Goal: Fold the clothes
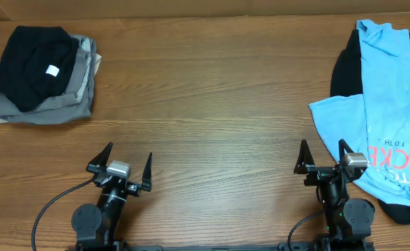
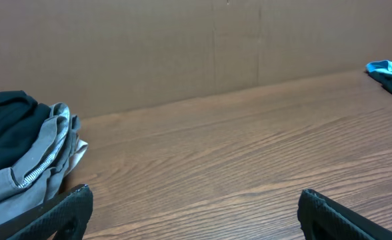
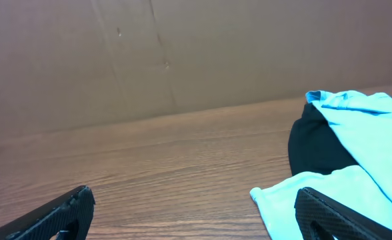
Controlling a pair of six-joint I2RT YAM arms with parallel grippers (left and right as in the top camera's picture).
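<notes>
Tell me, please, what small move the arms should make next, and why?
Probably reach the right claw toward the near edge of the light-blue tee. It lies unfolded over a black garment beside that open, empty claw, while the stack at far left already looks folded.

Soft, even light falls from above, moderately bright. In the overhead view the bench (image 1: 212, 104) looks matte, its grain sharp. Shadows are faint and hug the black shirt (image 1: 31, 63), whose folds sink into darkness. The wrist views are dimmer, with the fingers (image 2: 56, 213) dark and slightly soft at the bottom corners.
</notes>
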